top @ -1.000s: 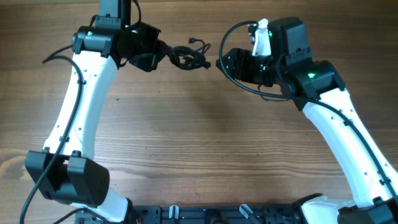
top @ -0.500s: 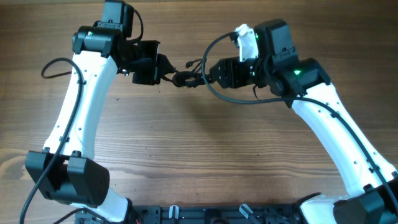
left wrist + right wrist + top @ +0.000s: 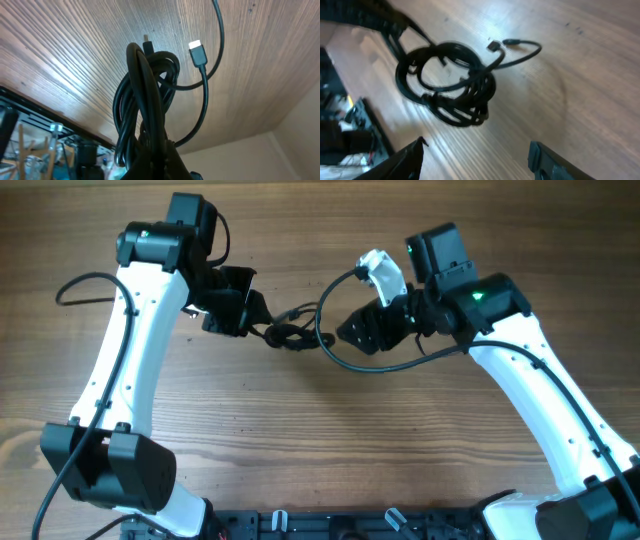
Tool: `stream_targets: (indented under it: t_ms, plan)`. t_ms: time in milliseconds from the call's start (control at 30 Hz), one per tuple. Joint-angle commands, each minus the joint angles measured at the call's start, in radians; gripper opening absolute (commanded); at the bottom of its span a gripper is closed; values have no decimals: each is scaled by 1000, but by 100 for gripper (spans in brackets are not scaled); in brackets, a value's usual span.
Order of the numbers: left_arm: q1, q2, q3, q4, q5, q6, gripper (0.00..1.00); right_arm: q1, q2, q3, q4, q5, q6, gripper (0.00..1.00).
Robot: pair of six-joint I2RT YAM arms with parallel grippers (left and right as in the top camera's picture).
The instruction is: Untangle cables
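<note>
Black cables (image 3: 287,335) were bunched in one tangled coil, pinched at its near end by the left end effector (image 3: 258,327), whose fingers were pressed together on them. One plug (image 3: 198,52) with a bright tip stood free, ahead of this end effector. The right end effector (image 3: 476,147) was spread wide and held nothing. The coil was just ahead of it, above the wooden surface (image 3: 330,440); I cannot tell if they touched.
</note>
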Motion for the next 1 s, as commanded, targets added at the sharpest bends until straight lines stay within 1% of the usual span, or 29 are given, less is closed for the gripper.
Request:
stream_targets:
  t_ms: [0, 67, 167, 233, 367, 433, 500, 533, 567, 800, 867, 933, 967]
  plan:
    - [2, -31, 11, -2, 11, 263, 4, 11, 13, -16, -61, -179, -236, 70]
    - [2, -31, 11, -13, 11, 334, 4, 31, 13, -31, -79, -204, -289, 70]
    - [3, -31, 11, -32, 11, 336, 4, 76, 13, -35, -62, -199, -319, 70]
    - [3, -31, 11, -31, 42, 344, 4, 103, 13, -35, -36, -198, -324, 70]
    - [3, -31, 11, -31, 98, 366, 4, 160, 19, -36, 5, -92, -317, 70]
    - [3, -31, 11, -31, 99, 365, 4, 173, 19, -36, 6, -85, -316, 70]
    - [3, -31, 11, -32, 114, 365, 4, 176, 19, -36, 15, -26, -289, 70]
    - [8, -31, 11, -35, 133, 366, 4, 176, 19, -36, 35, 64, -233, 70]
    - [13, -31, 11, -40, 136, 366, 4, 176, 20, -36, 45, 100, -212, 70]
    - [61, -31, 11, -90, 169, 385, 4, 176, 71, -36, 84, 109, -208, 70]
    - [68, -31, 11, -92, 169, 397, 4, 177, 104, -36, 110, 107, -181, 69]
    - [68, -31, 11, -91, 169, 411, 4, 177, 129, -36, 130, 76, -163, 66]
    - [68, -31, 11, -91, 169, 410, 4, 177, 141, -36, 143, 39, -154, 58]
